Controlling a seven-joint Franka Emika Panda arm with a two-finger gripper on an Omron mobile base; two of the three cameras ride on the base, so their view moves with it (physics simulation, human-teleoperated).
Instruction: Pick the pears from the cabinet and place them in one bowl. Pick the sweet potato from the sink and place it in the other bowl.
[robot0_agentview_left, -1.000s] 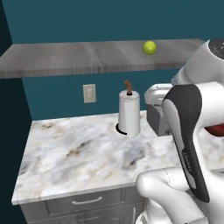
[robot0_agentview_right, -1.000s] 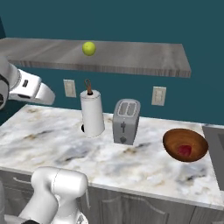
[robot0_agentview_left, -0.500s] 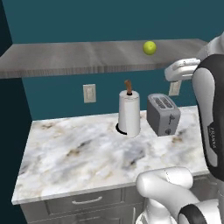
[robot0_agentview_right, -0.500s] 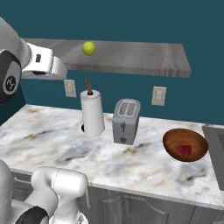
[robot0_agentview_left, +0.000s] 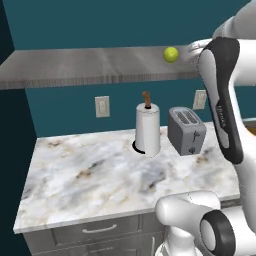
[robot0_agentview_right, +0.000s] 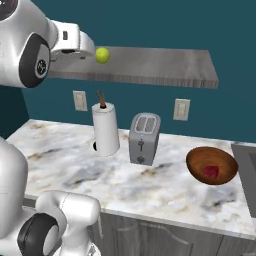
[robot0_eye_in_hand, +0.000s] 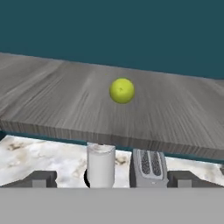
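Straight ahead of my gripper (robot0_eye_in_hand: 112, 179) sits the yellow-green lime (robot0_eye_in_hand: 121, 90) on the cabinet (robot0_eye_in_hand: 52, 96); I've swung up level, fingers spread, ready to reach.

Level with my gripper (robot0_eye_in_hand: 112, 178), whose matt dark fingers stand wide apart, the cabinet (robot0_eye_in_hand: 183, 118) is a matt grey wood-grain slab carrying a smooth yellow-green lime (robot0_eye_in_hand: 122, 91). Below it lie a polished white-and-grey marble counter (robot0_agentview_left: 90, 175), a white paper towel roll (robot0_agentview_right: 106, 130) and a brushed grey metal toaster (robot0_agentview_right: 144, 138). Off to my right, the dark reddish-brown bowl (robot0_agentview_right: 198, 159) looks like satin wood.
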